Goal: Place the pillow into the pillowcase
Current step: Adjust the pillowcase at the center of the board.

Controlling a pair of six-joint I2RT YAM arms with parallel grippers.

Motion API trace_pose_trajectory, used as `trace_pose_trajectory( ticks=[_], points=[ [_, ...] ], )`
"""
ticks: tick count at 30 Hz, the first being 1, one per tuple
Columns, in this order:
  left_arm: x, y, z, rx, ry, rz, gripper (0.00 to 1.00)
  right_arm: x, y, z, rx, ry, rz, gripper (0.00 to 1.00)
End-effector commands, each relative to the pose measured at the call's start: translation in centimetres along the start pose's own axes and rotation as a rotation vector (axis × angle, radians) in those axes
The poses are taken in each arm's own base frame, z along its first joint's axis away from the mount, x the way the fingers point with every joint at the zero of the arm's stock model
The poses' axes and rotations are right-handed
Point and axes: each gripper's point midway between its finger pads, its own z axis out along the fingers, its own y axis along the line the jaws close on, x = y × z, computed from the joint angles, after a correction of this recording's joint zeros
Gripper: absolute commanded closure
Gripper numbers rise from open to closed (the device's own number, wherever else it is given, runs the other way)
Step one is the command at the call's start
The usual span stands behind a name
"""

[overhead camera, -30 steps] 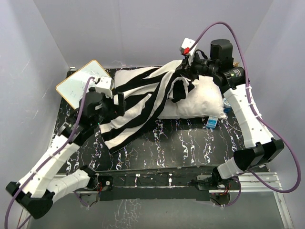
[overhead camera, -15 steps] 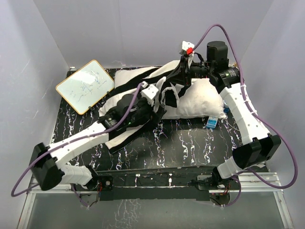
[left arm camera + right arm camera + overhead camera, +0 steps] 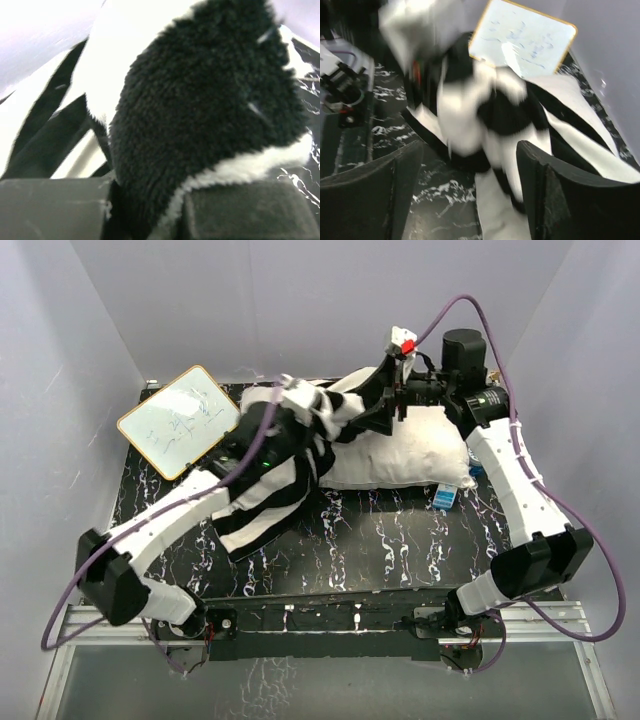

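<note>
Pillowcase (image 3: 200, 100) pinched in left pincer (image 3: 147, 210), bunched against pillow (image 3: 420, 450); right pincer (image 3: 470, 190) spread, holding nothing.

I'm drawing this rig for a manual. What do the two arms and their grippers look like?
Both arms have white shell links between black joint housings: the left arm and the right arm. A purple cable loops along each. The right wrist carries a small white block with a red mark. The right gripper's fingers are matt black, broad and flat.
</note>
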Motion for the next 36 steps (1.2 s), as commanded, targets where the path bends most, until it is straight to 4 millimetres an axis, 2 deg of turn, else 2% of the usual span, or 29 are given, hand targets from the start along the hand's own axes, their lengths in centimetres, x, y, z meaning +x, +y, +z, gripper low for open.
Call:
trace_pose_trajectory(
  ticks=[1, 4, 7, 9, 12, 13, 14, 16, 18, 20, 21, 22, 23, 26, 28, 32, 34, 36],
  points=[
    [-6.9, 5.6, -7.6, -0.012, -0.169, -0.237, 1.0, 0.0, -1.9, -3.3, 0.165, 0.019, -0.081, 0.15],
    [-6.3, 7.9, -10.2, -0.065, -0.147, -0.283, 1.0, 2.9, -2.7, -3.4, 0.203, 0.072, -0.11, 0.06],
    [-4.9, 9.2, -12.0, -0.126, -0.065, -0.312, 1.0, 6.3, -3.1, -3.2, 0.198, 0.127, -0.168, 0.04],
    [-2.7, 10.2, -12.9, -0.199, 0.021, -0.327, 1.0, 8.0, -3.7, -3.1, 0.211, 0.157, -0.191, 0.04],
    [1.9, 13.3, -14.8, -0.402, 0.156, -0.337, 1.0, 9.5, -4.3, -2.9, 0.219, 0.179, -0.191, 0.03],
    [4.0, 14.8, -15.7, -0.501, 0.214, -0.334, 0.96, 9.7, -4.2, -2.7, 0.213, 0.181, -0.192, 0.03],
    [5.9, 16.1, -16.6, -0.593, 0.269, -0.331, 0.85, 10.0, -4.2, -2.5, 0.208, 0.183, -0.194, 0.03],
    [9.6, 18.1, -18.6, -0.74, 0.365, -0.324, 0.73, 10.5, -4.1, -1.9, 0.203, 0.192, -0.199, 0.03],
    [12.0, 18.6, -19.5, -0.767, 0.404, -0.376, 0.6, 10.9, -4.4, -1.0, 0.198, 0.195, -0.221, 0.03],
    [12.6, 17.9, -19.5, -0.737, 0.379, -0.435, 0.39, 11.2, -5.0, 0.4, 0.199, 0.201, -0.255, 0.03],
    [12.4, 17.6, -19.5, -0.726, 0.359, -0.455, 0.28, 11.3, -5.5, 1.3, 0.201, 0.208, -0.267, 0.03],
    [12.0, 17.4, -19.6, -0.721, 0.341, -0.47, 0.22, 11.3, -6.0, 2.1, 0.207, 0.215, -0.278, 0.03],
    [11.3, 17.3, -19.8, -0.716, 0.323, -0.477, 0.19, 11.4, -6.6, 3.0, 0.213, 0.227, -0.289, 0.03],
    [8.8, 16.5, -20.6, -0.67, 0.264, -0.481, 0.17, 11.2, -8.3, 5.2, 0.228, 0.249, -0.308, 0.03],
    [6.6, 15.2, -20.6, -0.569, 0.197, -0.466, 0.2, 11.0, -9.5, 5.9, 0.267, 0.263, -0.321, 0.03],
    [2.7, 9.7, -17.5, -0.155, 0.039, -0.424, 0.25, 10.9, -11.4, 6.5, 0.331, 0.263, -0.316, 0.03],
    [2.7, 9.1, -15.8, -0.083, 0.023, -0.425, 0.26, 10.7, -11.5, 6.9, 0.327, 0.252, -0.297, 0.09],
    [3.1, 9.7, -13.9, -0.085, 0.055, -0.377, 0.25, 10.2, -11.2, 7.4, 0.315, 0.242, -0.299, 0.2]
  ],
)
